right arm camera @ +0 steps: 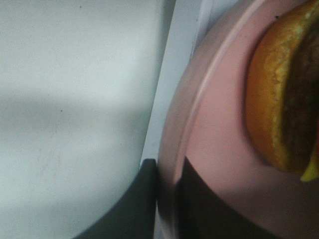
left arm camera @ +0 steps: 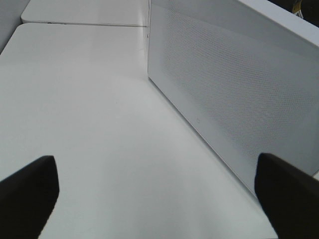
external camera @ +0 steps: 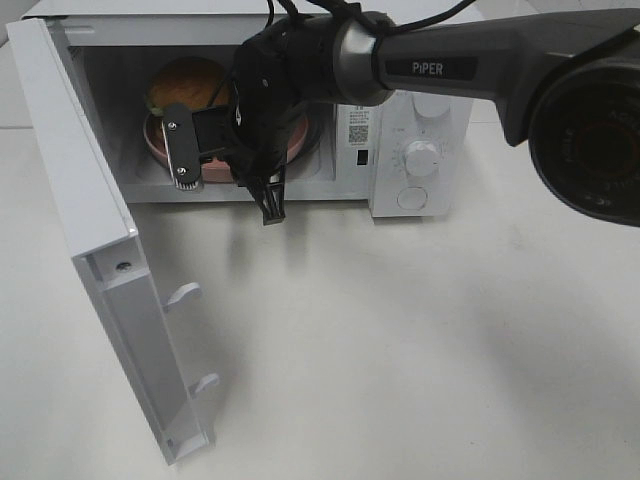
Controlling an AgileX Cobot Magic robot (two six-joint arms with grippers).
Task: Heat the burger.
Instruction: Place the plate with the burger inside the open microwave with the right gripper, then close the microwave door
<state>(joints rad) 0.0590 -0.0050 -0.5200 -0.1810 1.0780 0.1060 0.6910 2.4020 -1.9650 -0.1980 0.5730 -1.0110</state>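
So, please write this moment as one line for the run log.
burger: on pink plate, inside microwave | door: open | right gripper: clamps plate rim | left gripper: open, empty

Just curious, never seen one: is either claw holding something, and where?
The right gripper pinches the pink plate by its rim, burger on it; the left gripper holds nothing.

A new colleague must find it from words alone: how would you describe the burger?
Find the white microwave with its door swung open. Inside the cavity lies a pink plate, and the burger stands on it. It alone there is golden-brown, with a domed bun.
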